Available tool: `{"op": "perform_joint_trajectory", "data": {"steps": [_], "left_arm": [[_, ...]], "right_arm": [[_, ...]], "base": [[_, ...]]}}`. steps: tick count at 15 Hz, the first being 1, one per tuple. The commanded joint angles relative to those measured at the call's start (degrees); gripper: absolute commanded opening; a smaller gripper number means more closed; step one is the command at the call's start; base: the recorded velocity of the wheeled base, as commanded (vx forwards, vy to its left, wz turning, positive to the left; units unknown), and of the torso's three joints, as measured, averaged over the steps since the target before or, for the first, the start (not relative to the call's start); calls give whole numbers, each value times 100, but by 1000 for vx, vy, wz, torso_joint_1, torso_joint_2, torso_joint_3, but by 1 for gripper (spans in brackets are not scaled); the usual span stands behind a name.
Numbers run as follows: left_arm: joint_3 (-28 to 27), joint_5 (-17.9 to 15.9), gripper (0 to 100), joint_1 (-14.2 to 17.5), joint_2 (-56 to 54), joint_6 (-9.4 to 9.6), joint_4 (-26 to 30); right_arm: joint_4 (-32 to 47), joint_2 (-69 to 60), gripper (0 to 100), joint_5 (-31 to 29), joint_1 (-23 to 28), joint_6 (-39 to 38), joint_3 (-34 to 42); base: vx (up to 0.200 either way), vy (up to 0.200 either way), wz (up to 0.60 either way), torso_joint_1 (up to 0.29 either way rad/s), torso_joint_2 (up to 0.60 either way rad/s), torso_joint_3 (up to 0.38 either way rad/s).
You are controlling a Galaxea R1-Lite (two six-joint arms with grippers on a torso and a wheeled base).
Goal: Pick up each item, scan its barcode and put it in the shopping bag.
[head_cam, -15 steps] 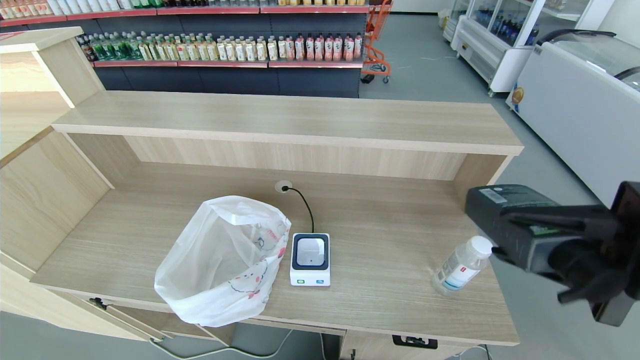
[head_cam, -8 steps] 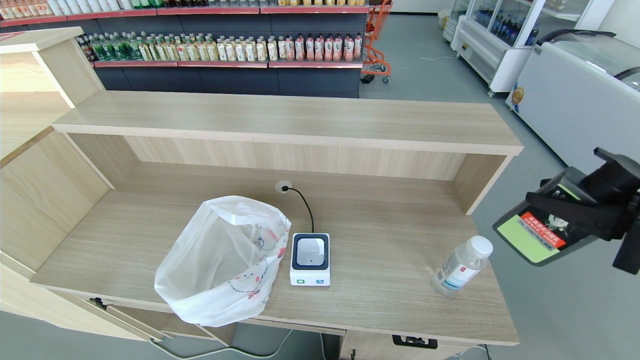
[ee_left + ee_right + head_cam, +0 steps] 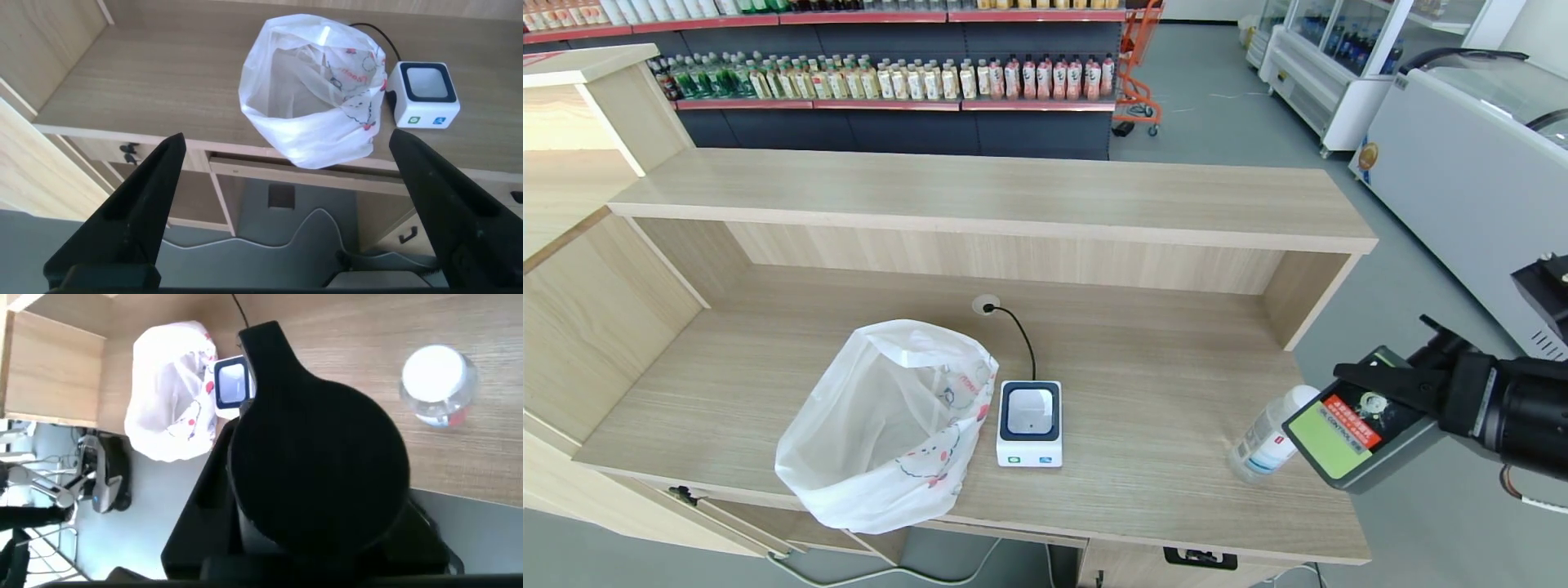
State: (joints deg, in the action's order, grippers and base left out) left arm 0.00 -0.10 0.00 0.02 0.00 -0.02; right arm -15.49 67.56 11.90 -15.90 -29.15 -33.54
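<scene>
Right gripper (image 3: pixel 1398 390): closed on the dark box (image 3: pixel 1339 434). It holds the box tilted in the air off the right edge of the counter (image 3: pixel 1160 359), with the green and red label face turned up. The box partly covers the clear bottle (image 3: pixel 1260 447), which stands near the right front corner.

Left gripper (image 3: pixel 282 216): fingers spread wide with nothing between them, out beyond the front edge on the side of the shopping bag (image 3: pixel 890 425). The bag stands open near the front edge. The scanner (image 3: pixel 1029 422) sits just beside it, toward the middle.

Assessment: the box looks rigid, flat-sided and light. You appear to have it by one end, so expect it to swing if the grip is slack. The bottle looks smooth, round and light. Take it around the body below the cap, not by the cap itself.
</scene>
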Motion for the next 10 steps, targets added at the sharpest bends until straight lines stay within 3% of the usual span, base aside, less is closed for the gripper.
{"op": "perform_joint_trajectory", "data": {"steps": [1,5,10], "left_arm": [[0,1,100,0,-2,0,2],[0,1,100,0,-2,0,-6],[0,10,100,0,-2,0,2]], "right_arm": [[-24,205,0,6,8,-3,67],[-24,249,0,23,-107,-12,75],[-296,636,0,58,-186,6,-21]], "base": [[0,0,0,0,0,0],[0,0,0,0,0,0],[0,200,0,2,5,1]]}}
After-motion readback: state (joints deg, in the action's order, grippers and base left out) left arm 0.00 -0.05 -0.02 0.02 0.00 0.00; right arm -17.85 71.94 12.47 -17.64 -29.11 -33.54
